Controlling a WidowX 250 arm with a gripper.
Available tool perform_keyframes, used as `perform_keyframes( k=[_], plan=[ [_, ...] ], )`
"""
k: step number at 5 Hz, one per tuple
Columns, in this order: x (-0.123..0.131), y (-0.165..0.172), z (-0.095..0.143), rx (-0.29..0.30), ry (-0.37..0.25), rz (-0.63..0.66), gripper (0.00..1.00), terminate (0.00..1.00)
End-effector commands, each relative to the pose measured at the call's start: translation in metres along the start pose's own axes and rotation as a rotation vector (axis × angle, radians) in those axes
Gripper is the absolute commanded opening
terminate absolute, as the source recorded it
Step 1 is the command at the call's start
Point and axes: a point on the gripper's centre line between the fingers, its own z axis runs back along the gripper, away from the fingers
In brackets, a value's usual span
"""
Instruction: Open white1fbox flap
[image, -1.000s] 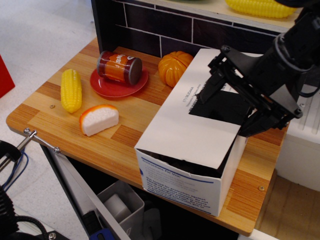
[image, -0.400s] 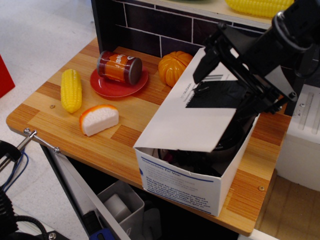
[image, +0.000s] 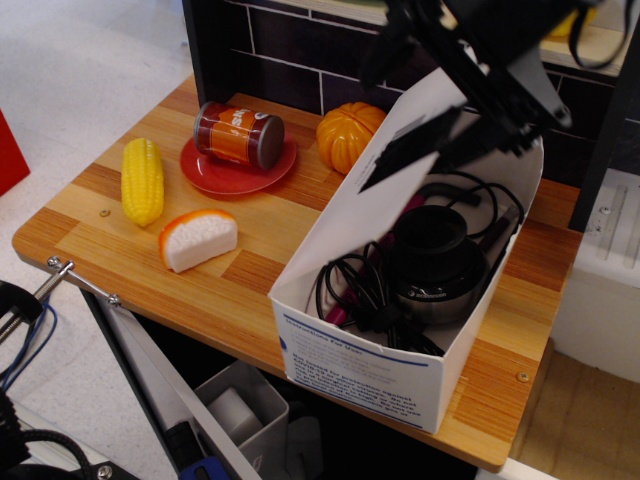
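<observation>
White box, flap raised by gripper; black appliance and cords exposed inside.

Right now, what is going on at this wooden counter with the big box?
The robot arm's black claw is lifting the long white cardboard flap of the large oblong white cardboard box. The flap stands raised along the box's left side, so the inside shows: a dark round appliance with a tangle of black cord. Whether the claw's jaws are closed on the flap is unclear.
</observation>
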Motion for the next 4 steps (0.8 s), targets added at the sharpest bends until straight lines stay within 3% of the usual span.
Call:
perform_keyframes(
  k=[1,4],
  plan=[
    [-0.008,0.042,0.010,-0.039,-0.046,-0.009,1.00,0.00],
    [-0.031,0.072,-0.040,-0.050,-0.135,-0.034,1.00,0.00]
  ],
)
